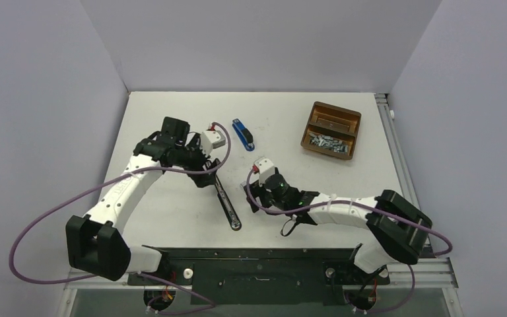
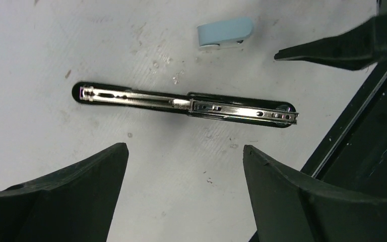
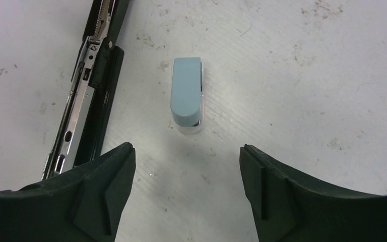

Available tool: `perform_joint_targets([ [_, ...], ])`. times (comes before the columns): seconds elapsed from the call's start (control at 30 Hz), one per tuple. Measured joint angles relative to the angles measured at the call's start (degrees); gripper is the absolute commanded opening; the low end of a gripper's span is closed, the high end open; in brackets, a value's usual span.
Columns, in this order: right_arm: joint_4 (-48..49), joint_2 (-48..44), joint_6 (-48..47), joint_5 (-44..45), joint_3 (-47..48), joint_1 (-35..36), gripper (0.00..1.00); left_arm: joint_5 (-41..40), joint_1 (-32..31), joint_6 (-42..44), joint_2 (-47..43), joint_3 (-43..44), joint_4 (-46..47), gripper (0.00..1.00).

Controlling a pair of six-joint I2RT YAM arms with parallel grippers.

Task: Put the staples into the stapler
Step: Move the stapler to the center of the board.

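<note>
The black stapler (image 1: pixel 227 206) lies swung open and flat on the white counter (image 1: pixel 171 109), between the two arms, with its metal channel facing up. The left wrist view shows the channel as a long bright strip (image 2: pixel 186 106); whether any strip is seated in it cannot be told.

The left end effector (image 1: pixel 204 173) is held well above the counter at the far end of the black stapler. Its fingers (image 2: pixel 55 196) are spread wide with nothing between them, and the black stapler lies beyond the tips.

The right end effector (image 1: pixel 254 195) sits low, just to the right of the black stapler. Its fingers (image 3: pixel 302 196) are also spread wide and empty. A small pale-blue object (image 3: pixel 186 96) with a clear base lies on the counter just ahead of that gap, beside the black stapler and apart from it.

The staples (image 1: pixel 325 140) are a pile of silver-grey pieces in the near compartment of the brown tray (image 1: pixel 307 125), at the far right of the counter, well apart from both end effectors. The contents of the far compartment cannot be made out.

A blue stapler (image 1: pixel 243 135) lies closed toward the far middle of the counter.
</note>
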Motion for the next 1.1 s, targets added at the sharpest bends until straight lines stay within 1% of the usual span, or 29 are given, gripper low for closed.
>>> perform_joint_targets([
  [0.1, 1.57, -5.86, 3.39, -0.52, -4.22, -1.16, 0.71, 1.20, -3.72, 9.38, 0.00, 2.71, -2.34, 0.82],
  [0.2, 1.88, -9.92, 6.47, -0.46, -7.78, -1.86, 0.69, 2.29, -8.39, 20.02, 0.15, 3.43, -2.86, 0.82],
  [0.3, 1.01, -13.51, 9.57, -0.20, -11.19, -2.71, 0.67, 3.41, -14.16, 29.97, 1.77, 3.15, -2.67, 0.78],
  [0.37, -0.02, -15.47, 10.80, -0.13, -12.48, -3.17, 0.67, 3.82, -16.87, 35.52, 3.89, 2.32, -1.68, 0.75],
  [0.47, -1.44, -19.04, 12.41, 0.15, -13.99, -4.76, 0.65, 4.28, -19.23, 42.53, 9.22, 2.03, -0.24, 0.68],
  [0.5, -1.84, -20.50, 13.03, 0.15, -14.56, -5.70, 0.65, 4.46, -19.56, 44.83, 11.39, 2.16, 0.09, 0.64],
  [0.57, -1.88, -22.43, 13.99, 0.09, -15.58, -7.08, 0.65, 4.55, -19.85, 50.01, 16.50, 3.37, -0.46, 0.59],
  [0.67, -1.95, -24.11, 15.23, -0.28, -17.31, -8.83, 0.65, 4.61, -19.87, 56.83, 23.52, 7.32, -2.58, 0.57],
  [0.8, -2.01, -24.20, 16.26, -1.44, -18.95, -9.88, 0.65, 4.76, -19.91, 63.04, 28.92, 12.09, -4.17, 0.56],
  [1.0, -1.49, -23.80, 17.03, -3.72, -19.54, -11.02, 0.64, 4.90, -20.68, 67.12, 31.08, 14.08, -4.81, 0.56],
  [1.07, -1.22, -23.65, 17.07, -4.24, -19.54, -11.34, 0.64, 4.90, -21.07, 68.19, 31.71, 14.32, -5.22, 0.53],
  [1.1, -1.09, -23.65, 17.16, -4.37, -19.54, -11.47, 0.64, 4.87, -21.24, 68.61, 31.95, 14.32, -5.60, 0.50],
])
